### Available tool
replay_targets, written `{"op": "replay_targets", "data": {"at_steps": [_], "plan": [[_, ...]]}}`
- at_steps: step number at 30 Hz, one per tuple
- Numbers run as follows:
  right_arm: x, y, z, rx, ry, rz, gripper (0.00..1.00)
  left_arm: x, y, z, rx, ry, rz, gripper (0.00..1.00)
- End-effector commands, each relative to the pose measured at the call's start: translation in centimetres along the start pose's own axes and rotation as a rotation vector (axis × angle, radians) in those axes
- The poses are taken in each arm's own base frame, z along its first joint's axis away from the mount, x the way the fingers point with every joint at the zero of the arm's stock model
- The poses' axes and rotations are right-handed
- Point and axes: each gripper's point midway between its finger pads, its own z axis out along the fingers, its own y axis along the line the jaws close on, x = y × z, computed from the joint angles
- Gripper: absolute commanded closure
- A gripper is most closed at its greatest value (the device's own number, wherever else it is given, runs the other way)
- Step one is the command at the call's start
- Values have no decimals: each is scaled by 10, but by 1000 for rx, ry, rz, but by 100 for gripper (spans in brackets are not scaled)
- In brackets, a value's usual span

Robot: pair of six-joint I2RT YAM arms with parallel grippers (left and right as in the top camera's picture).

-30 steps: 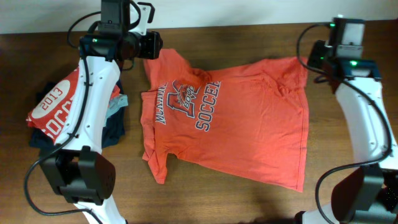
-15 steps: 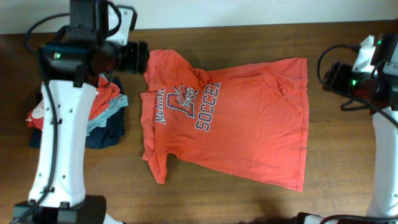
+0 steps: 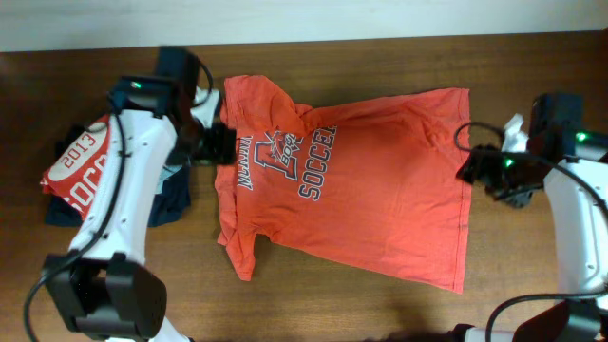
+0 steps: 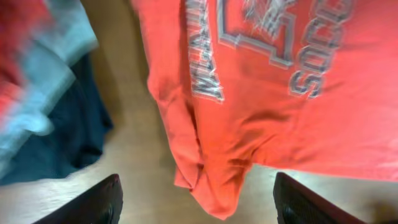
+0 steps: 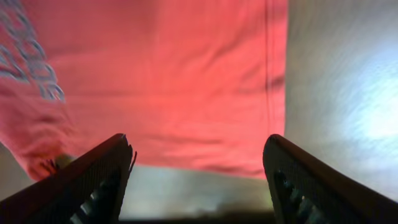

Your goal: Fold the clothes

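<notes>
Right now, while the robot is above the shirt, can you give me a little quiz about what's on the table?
1. True or false: the orange T-shirt is already folded into a neat square.
2. Which word is printed on its chest? A) SOCCER B) TENNIS C) HOCKEY
3. Fill in the gap: the left end effector and the right end effector both have their jaws ____, with nothing held between them.

Key:
1. False. It lies spread out, with only a few wrinkles.
2. A.
3. Open.
</notes>
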Motion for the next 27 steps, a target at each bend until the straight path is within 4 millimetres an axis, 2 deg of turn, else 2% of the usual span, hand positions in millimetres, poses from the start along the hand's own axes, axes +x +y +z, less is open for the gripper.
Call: {"op": "replay_targets", "data": {"at_steps": [1,6,12,15,20,25,27], "plan": [[25,-3,20,-17,94,27,30,29,7,44,-5,116,-100,23],[54,-15,44,3,185,59,30,67,6,89,46,221,-137,23],[84,-29,68,38,262,145,33,97,6,115,69,291,-153,25],[106,-36,79,61,319,225,43,103,7,119,68,302,-155,24],[155,-42,104,33,437,276,44,101,7,121,69,290,-153,24],[174,-40,127,-28,438,340,46,95,7,122,72,266,-149,24],[177,-42,133,-27,427,349,51,95,7,122,72,265,-148,25]]}}
